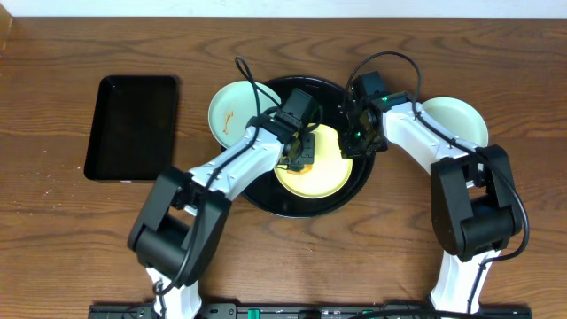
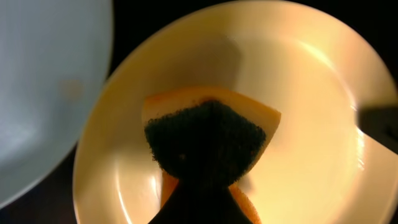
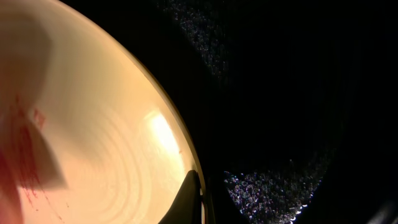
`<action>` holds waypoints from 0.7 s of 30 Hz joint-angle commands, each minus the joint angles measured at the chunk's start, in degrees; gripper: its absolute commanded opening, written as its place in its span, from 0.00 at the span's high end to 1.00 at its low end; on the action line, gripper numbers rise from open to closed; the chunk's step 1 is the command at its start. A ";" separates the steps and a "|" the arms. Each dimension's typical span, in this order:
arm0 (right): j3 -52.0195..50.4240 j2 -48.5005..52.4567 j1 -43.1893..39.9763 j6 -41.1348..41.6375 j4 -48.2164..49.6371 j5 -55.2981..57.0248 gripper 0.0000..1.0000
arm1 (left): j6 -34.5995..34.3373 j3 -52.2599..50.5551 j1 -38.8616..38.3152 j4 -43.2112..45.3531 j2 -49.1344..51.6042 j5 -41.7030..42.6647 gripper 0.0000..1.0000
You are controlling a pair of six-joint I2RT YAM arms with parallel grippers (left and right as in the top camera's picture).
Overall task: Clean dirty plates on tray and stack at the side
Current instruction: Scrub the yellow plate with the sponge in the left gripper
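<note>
The pale yellow plate (image 1: 326,175) lies on the round black tray (image 1: 266,190). My left gripper (image 1: 299,154) is shut on an orange sponge with a dark scouring face (image 2: 208,140), pressed onto the yellow plate (image 2: 305,118). My right gripper (image 1: 355,135) pinches the yellow plate's right rim; in the right wrist view one finger (image 3: 194,200) lies inside the rim of the plate (image 3: 99,130), with reddish streaks (image 3: 25,155) at the left. A pale blue-green plate (image 1: 229,110) with a sauce streak overlaps the tray's left rim and also shows in the left wrist view (image 2: 43,87). Another blue-green plate (image 1: 459,119) sits on the table at the right.
A rectangular black tray (image 1: 133,127) lies on the wooden table at the left. The round tray's wet black surface (image 3: 280,93) fills the right of the right wrist view. Both arms reach in over the round tray from the front.
</note>
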 commanded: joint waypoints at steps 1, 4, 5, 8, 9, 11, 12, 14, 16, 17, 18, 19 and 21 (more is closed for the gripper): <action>0.02 1.42 0.42 0.66 -0.24 0.35 0.99 | -4.52 -0.17 -0.11 0.98 3.85 -8.94 0.92; 0.02 1.42 0.42 0.66 -0.07 0.35 0.99 | -4.83 -0.17 0.00 5.03 5.90 -13.00 0.93; 0.02 1.42 0.42 0.66 0.02 0.35 0.99 | -4.26 -0.17 0.00 7.21 6.47 -13.05 0.93; 0.02 1.42 0.42 0.66 -0.04 0.35 0.99 | -3.32 -0.17 -0.20 11.13 6.78 -12.85 0.93; 0.02 1.42 0.42 0.66 -0.13 0.35 0.99 | -3.34 -0.15 -0.26 11.69 6.78 -12.57 0.92; 0.02 1.42 0.42 0.66 -0.24 0.37 0.99 | -2.60 -0.15 -0.50 11.34 6.78 -8.44 0.92; 0.02 1.42 0.42 0.66 -0.26 0.37 0.99 | -1.97 -0.15 -0.50 10.40 6.78 -4.90 0.93; 0.02 1.42 0.39 0.66 -0.24 0.37 0.99 | -1.88 -0.15 -0.50 6.95 6.78 1.81 0.93; 0.02 1.42 0.42 0.66 -0.26 0.37 0.99 | -1.90 -0.15 -0.48 1.70 6.75 8.15 0.93; 0.02 1.42 0.42 0.66 -0.26 0.37 0.99 | -1.97 -0.13 -0.48 -0.52 6.75 10.71 0.93; 0.02 1.42 0.42 0.66 -0.26 0.37 0.99 | -2.08 -0.13 -0.42 -3.61 6.75 14.16 0.93; 0.02 1.42 0.39 0.66 -0.26 0.37 0.99 | -2.08 -0.13 -0.44 -6.10 6.75 16.74 0.92; 0.02 1.42 0.42 0.66 -0.24 0.37 0.99 | -2.10 -0.15 -0.44 -9.51 6.75 19.85 0.93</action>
